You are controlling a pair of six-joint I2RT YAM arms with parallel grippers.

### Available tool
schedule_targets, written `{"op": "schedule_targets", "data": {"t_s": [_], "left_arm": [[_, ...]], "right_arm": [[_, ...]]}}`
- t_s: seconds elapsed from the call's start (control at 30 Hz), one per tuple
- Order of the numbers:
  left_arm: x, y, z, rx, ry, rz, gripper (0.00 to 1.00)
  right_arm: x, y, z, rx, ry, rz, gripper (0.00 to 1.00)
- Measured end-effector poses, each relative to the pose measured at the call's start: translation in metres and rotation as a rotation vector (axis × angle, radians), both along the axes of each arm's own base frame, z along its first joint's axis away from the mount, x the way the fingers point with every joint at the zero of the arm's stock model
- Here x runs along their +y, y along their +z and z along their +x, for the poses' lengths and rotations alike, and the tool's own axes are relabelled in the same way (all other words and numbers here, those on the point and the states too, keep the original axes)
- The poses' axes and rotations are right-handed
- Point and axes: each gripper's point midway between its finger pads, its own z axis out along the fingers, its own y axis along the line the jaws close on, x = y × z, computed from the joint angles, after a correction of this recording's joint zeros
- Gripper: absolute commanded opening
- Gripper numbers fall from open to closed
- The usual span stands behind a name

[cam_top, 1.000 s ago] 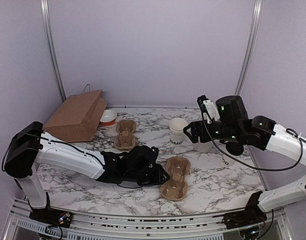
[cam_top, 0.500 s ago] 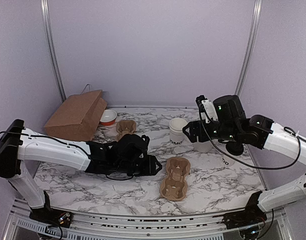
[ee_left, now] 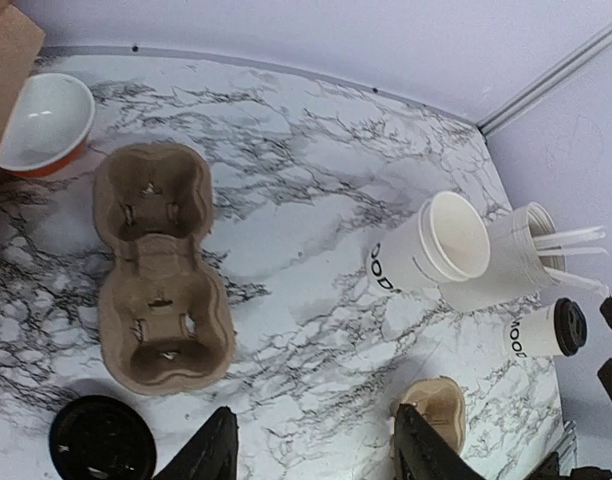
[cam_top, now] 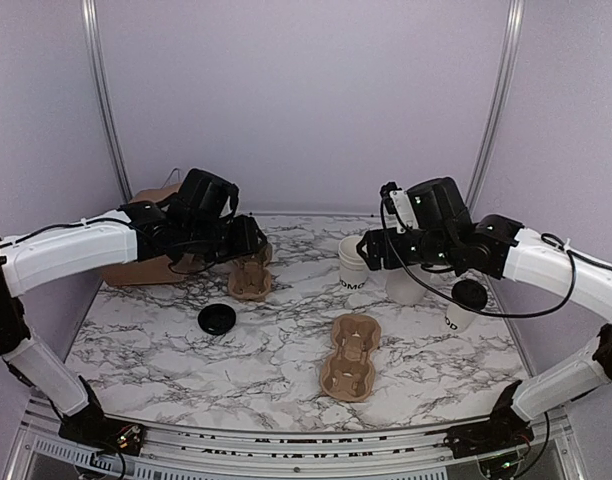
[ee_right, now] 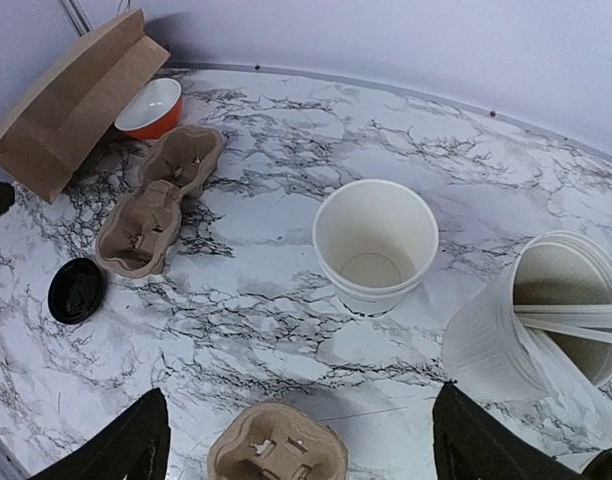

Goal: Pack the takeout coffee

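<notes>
Round black plastic lid (cam_top: 217, 319) lay flat on marbled desk (cam_top: 286, 350), apart from spread, empty left end effector (ee_left: 314, 425); right end effector (ee_right: 301, 440) spread wide near nested paper cups (ee_right: 375, 245).

Top view: the left arm (cam_top: 76, 250) hides most of the brown paper bag (cam_top: 146, 272). Left wrist view: the bottom edge cuts off the round black plastic lid (ee_left: 101, 440) and a brown moulded-pulp cup carrier (ee_left: 441, 400). Right wrist view: the right edge clips the tall white plastic tub (ee_right: 486, 345) holding utensils (ee_right: 576, 320).
</notes>
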Motion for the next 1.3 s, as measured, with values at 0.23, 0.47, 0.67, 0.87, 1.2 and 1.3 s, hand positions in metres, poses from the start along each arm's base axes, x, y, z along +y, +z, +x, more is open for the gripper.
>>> {"op": "schedule_targets", "data": {"t_s": [0.23, 0.47, 0.67, 0.87, 1.2, 1.3], "left_arm": [[0.083, 0.04, 0.075, -0.07, 0.164, 0.06, 0.57], [0.126, 0.033, 0.119, -0.058, 0.211, 0.191, 0.57], [0.15, 0.018, 0.145, -0.041, 0.211, 0.356, 0.56], [0.172, -0.003, 0.164, -0.02, 0.227, 0.537, 0.52], [0.186, -0.027, 0.197, -0.004, 0.216, 0.727, 0.41], [0.192, -0.035, 0.202, 0.007, 0.223, 0.776, 0.4]], "right_arm": [[0.009, 0.004, 0.013, -0.006, 0.018, -0.003, 0.88], [0.019, -0.001, 0.018, 0.008, 0.045, -0.011, 0.88], [0.024, 0.002, 0.019, 0.009, 0.062, -0.002, 0.88], [0.026, 0.007, 0.02, 0.0, 0.066, 0.004, 0.88], [0.026, 0.011, 0.021, -0.006, 0.067, 0.003, 0.88], [0.026, 0.011, 0.021, -0.006, 0.068, 0.001, 0.88]]}}
